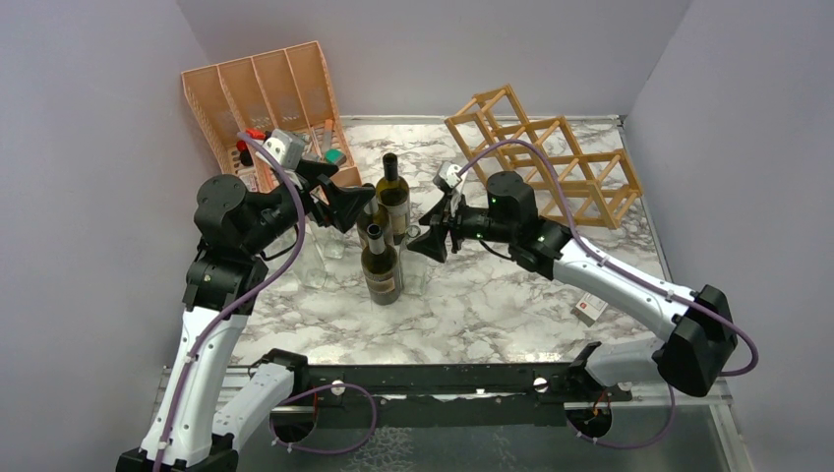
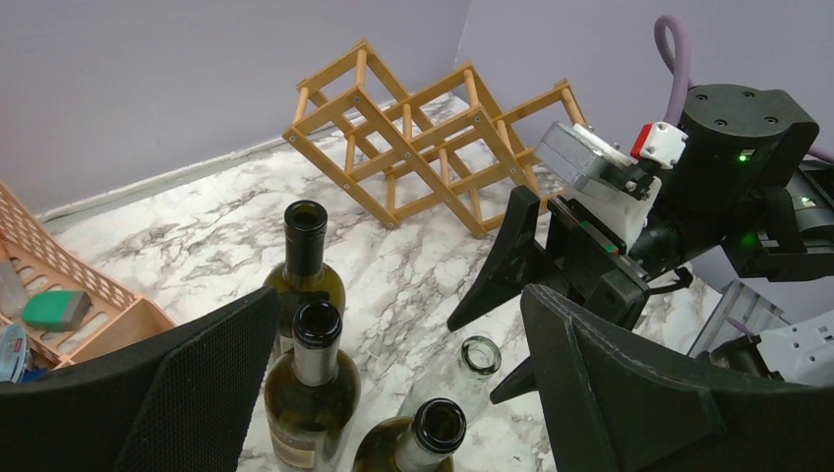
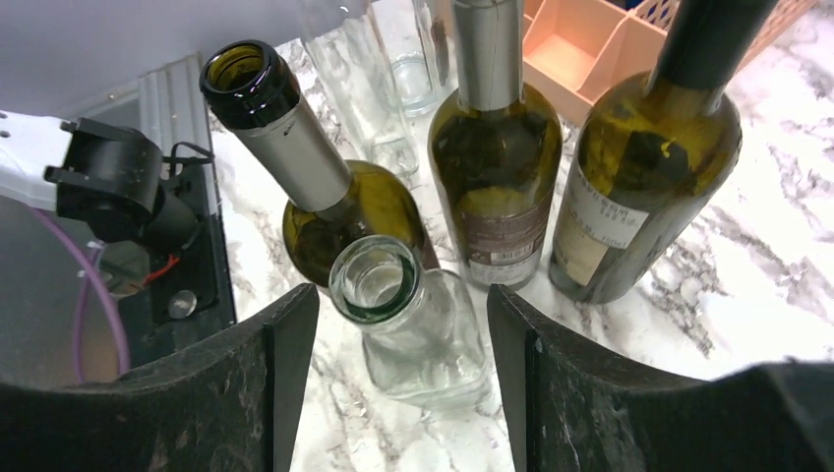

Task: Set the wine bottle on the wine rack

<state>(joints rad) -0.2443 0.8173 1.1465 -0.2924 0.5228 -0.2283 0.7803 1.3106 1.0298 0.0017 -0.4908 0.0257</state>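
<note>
Three dark green wine bottles (image 1: 381, 264) stand upright in a cluster mid-table. They also show in the left wrist view (image 2: 315, 379) and the right wrist view (image 3: 497, 167). A short clear glass bottle (image 3: 408, 324) stands just right of them. My right gripper (image 3: 403, 393) is open, its jaws either side of the clear bottle without touching; in the top view the right gripper (image 1: 425, 231) sits beside the cluster. My left gripper (image 1: 356, 206) is open above the cluster's left side, empty, as its own view (image 2: 393, 393) shows. The light wood wine rack (image 1: 541, 157) stands at the back right, empty.
An orange-pink slotted organiser (image 1: 261, 88) holding small items leans at the back left. Tall clear glass bottles (image 1: 317, 258) stand left of the cluster. A small white tag (image 1: 590, 307) lies on the marble near the right arm. Purple walls enclose the table.
</note>
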